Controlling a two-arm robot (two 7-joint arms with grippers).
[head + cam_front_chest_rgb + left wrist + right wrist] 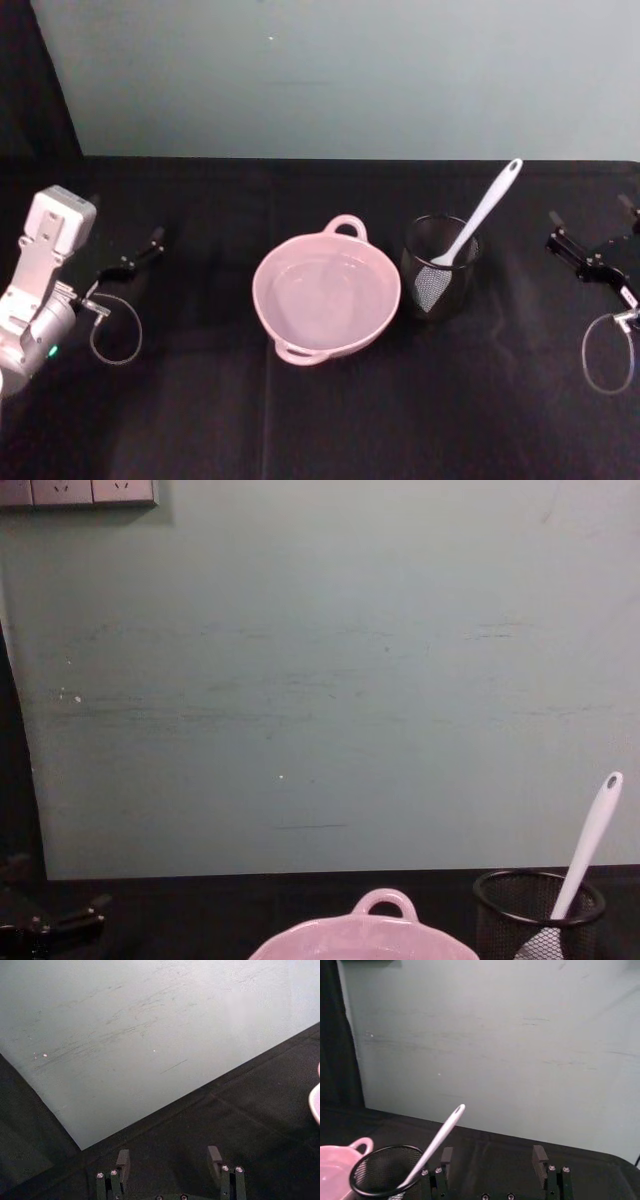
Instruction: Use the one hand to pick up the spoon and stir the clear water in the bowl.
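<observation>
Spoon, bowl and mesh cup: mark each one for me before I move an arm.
spoon (487, 210), head view, middle of the white handle sticking out of the cup.
bowl (262, 300), head view, left side of the pink rim.
mesh cup (455, 293), head view, lower right of the black wire wall.

You're looking at a glossy pink ceramic bowl (326, 296) with clear water (325, 290) barely showing against its glaze, a smooth white plastic spoon (481, 216) standing in a black wire-mesh cup (440, 266), and matt black cloth (320, 420) beneath a scuffed, matt pale wall (320, 680).
</observation>
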